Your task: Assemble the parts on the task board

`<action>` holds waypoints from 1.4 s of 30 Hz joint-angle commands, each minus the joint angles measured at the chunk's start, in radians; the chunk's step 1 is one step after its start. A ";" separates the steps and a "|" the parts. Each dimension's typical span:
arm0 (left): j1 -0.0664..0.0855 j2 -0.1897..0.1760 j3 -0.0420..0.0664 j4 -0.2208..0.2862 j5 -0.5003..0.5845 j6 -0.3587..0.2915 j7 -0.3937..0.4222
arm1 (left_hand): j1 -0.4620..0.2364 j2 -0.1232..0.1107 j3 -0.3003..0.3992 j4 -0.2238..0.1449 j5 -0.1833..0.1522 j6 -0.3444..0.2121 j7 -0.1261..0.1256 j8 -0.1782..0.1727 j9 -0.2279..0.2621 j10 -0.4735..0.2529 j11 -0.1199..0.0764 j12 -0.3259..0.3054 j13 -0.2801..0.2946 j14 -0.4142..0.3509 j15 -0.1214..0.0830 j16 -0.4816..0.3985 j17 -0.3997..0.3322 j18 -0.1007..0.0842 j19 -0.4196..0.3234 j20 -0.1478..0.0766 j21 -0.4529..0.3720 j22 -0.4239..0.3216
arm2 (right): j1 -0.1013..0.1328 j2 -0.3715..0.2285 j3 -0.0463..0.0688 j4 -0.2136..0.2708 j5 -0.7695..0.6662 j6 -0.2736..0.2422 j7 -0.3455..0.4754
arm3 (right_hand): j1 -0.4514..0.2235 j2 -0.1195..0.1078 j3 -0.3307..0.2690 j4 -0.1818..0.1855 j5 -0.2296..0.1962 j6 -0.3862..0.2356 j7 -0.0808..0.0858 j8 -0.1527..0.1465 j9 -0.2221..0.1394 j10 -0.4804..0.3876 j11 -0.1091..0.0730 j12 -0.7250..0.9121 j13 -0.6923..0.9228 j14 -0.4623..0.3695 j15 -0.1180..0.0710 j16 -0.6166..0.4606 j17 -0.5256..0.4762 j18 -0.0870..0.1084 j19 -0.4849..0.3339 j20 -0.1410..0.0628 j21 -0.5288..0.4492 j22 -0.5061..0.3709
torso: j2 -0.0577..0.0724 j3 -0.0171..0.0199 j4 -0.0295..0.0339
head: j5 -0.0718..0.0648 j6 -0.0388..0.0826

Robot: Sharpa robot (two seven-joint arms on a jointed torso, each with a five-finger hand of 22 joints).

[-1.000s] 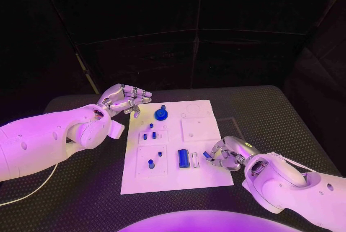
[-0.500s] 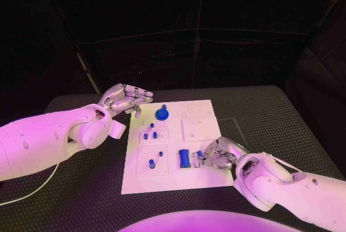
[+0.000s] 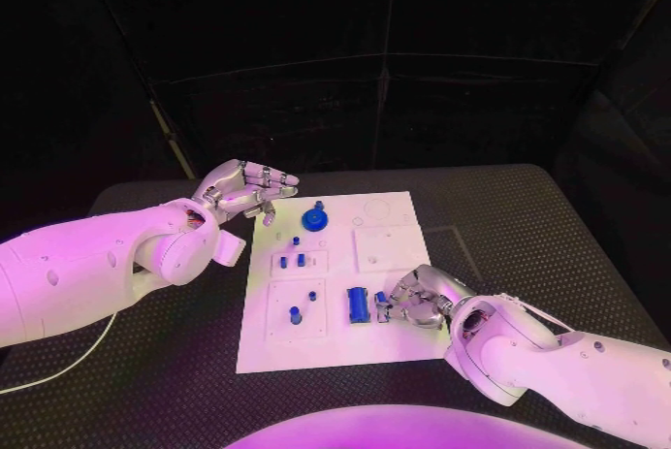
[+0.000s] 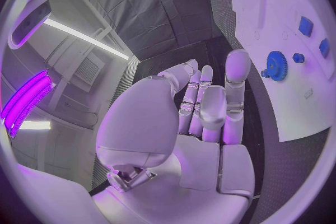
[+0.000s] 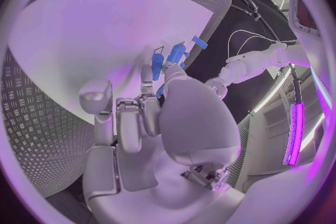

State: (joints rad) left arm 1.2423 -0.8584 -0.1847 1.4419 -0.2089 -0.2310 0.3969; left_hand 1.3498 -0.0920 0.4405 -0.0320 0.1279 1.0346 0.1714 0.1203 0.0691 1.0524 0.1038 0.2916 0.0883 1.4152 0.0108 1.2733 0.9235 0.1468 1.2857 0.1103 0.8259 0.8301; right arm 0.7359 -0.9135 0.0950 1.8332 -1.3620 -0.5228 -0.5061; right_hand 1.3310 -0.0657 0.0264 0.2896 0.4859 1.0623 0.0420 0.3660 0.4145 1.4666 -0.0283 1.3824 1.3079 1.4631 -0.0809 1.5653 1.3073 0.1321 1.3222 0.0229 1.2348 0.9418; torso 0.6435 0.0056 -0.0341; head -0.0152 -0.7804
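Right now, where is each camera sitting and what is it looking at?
Head view: from the robot's head, looking down on the task board; both arms show.
Left wrist view: behind the left hand, facing the board's blue gear.
Right wrist view: behind the right hand, facing blue parts.
All three show the white board.

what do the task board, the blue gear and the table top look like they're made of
Task board: smooth matte white sheet, likely plastic, with shallow square recesses.
Blue gear: probably moulded or printed plastic; uniform colour, toothed rim in the left wrist view.
Table top: dark mat, seemingly rubber, with a raised tread pattern.
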 commanded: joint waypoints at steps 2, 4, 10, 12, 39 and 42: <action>0.001 0.002 0.001 0.001 0.003 0.009 0.005 | -0.006 0.003 0.000 -0.005 -0.003 -0.007 0.002 0.003 -0.001 -0.008 -0.002 0.004 -0.001 -0.008 0.002 0.002 -0.001 0.016 -0.005 0.001 -0.005 -0.001 | 0.001 0.002 0.000 0.000 0.012 0.014 0.010 | -0.015 0.002 -0.008 0.000 0.007 0.004 0.007 -0.002 0.002 0.009 0.003 0.002 0.086 0.108 -0.005 0.006 0.263 -0.020 0.007 0.002 0.005 0.001 | 0.000 0.0003 0.0001 | 0.001 0.001; 0.001 0.002 0.001 0.001 0.003 0.009 0.004 | -0.006 0.003 0.000 -0.005 -0.003 -0.007 0.002 0.003 -0.001 -0.008 -0.002 0.004 -0.001 -0.008 0.002 0.002 -0.001 0.016 -0.005 0.001 -0.005 -0.001 | 0.001 0.002 0.000 0.001 0.012 0.018 0.009 | -0.021 0.002 -0.012 0.000 0.006 0.004 0.007 -0.003 0.002 0.009 0.003 0.003 0.087 0.108 -0.005 0.006 0.263 -0.020 0.007 0.002 0.005 0.001 | 0.000 0.0005 -0.0003 | 0.001 0.000; 0.001 0.003 0.001 0.000 0.003 0.010 0.004 | -0.006 0.003 0.000 -0.005 -0.003 -0.007 0.002 0.003 -0.001 -0.008 -0.002 0.004 -0.001 -0.008 0.002 0.002 -0.001 0.016 -0.005 0.001 -0.005 -0.001 | 0.001 0.001 0.000 0.003 0.012 0.028 0.004 | -0.053 0.002 -0.035 0.001 0.006 0.005 0.008 -0.005 0.004 0.008 0.004 0.001 0.086 0.108 -0.004 0.006 0.263 -0.020 0.007 0.002 0.005 0.002 | 0.000 0.0005 -0.0009 | 0.002 0.001; 0.001 0.003 0.001 0.000 0.003 0.010 0.004 | -0.006 0.003 0.000 -0.005 -0.003 -0.007 0.002 0.003 -0.001 -0.008 -0.002 0.004 -0.001 -0.008 0.002 0.002 -0.001 0.016 -0.005 0.001 -0.005 -0.001 | 0.001 0.001 0.000 0.004 0.010 0.031 0.002 | -0.071 0.001 -0.050 0.001 -0.007 0.005 0.008 -0.006 0.005 0.008 0.005 0.001 0.086 0.108 -0.003 0.006 0.263 -0.020 0.006 0.003 0.004 0.002 | 0.000 0.0003 -0.0011 | 0.002 0.001; 0.001 0.000 0.001 0.000 0.003 0.008 0.003 | -0.006 0.003 0.000 -0.005 -0.003 -0.007 0.002 0.003 -0.001 -0.008 -0.002 0.004 -0.001 -0.008 0.002 0.002 -0.001 0.016 -0.005 0.001 -0.005 -0.001 | 0.001 -0.019 0.000 0.021 -0.022 0.033 0.043 | -0.069 0.011 -0.159 -0.019 -0.253 0.002 0.013 -0.012 0.019 0.003 0.010 -0.008 0.084 0.108 0.001 0.006 0.263 -0.018 -0.001 0.007 -0.005 -0.009 | 0.000 0.0017 -0.0021 | 0.005 0.000; 0.001 -0.001 0.001 0.001 0.003 0.008 0.002 | -0.005 0.003 0.000 -0.007 -0.003 -0.008 0.002 0.003 -0.001 -0.010 -0.002 0.006 0.000 -0.008 0.002 0.003 -0.001 0.016 -0.005 0.001 -0.006 -0.001 | 0.001 -0.030 0.000 0.034 -0.023 0.027 0.055 | -0.071 0.012 -0.169 -0.011 -0.269 0.003 0.013 -0.012 0.020 0.004 0.010 -0.007 0.085 0.108 0.001 0.006 0.263 -0.018 -0.001 0.007 -0.005 -0.007 | 0.000 0.0019 -0.0029 | 0.004 0.000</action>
State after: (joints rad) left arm 1.2423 -0.8586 -0.1847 1.4408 -0.2089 -0.2305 0.3962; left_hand 1.3498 -0.0920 0.4405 -0.0320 0.1279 1.0346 0.1714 0.1203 0.0691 1.0487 0.1001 0.2915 0.0883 1.4152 0.0108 1.2733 0.9235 0.1467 1.2857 0.1103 0.8259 0.8301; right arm 0.7359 -0.9403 0.0949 1.8595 -1.3731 -0.4969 -0.4855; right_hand 1.2569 -0.0536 -0.1376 0.2799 0.2206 1.0638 0.0470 0.3591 0.4334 1.4666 -0.0284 1.3784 1.3078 1.4632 -0.0807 1.5653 1.3080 0.1321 1.3221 0.0229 1.2347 0.9333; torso 0.6440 0.0068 -0.0349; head -0.0110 -0.7800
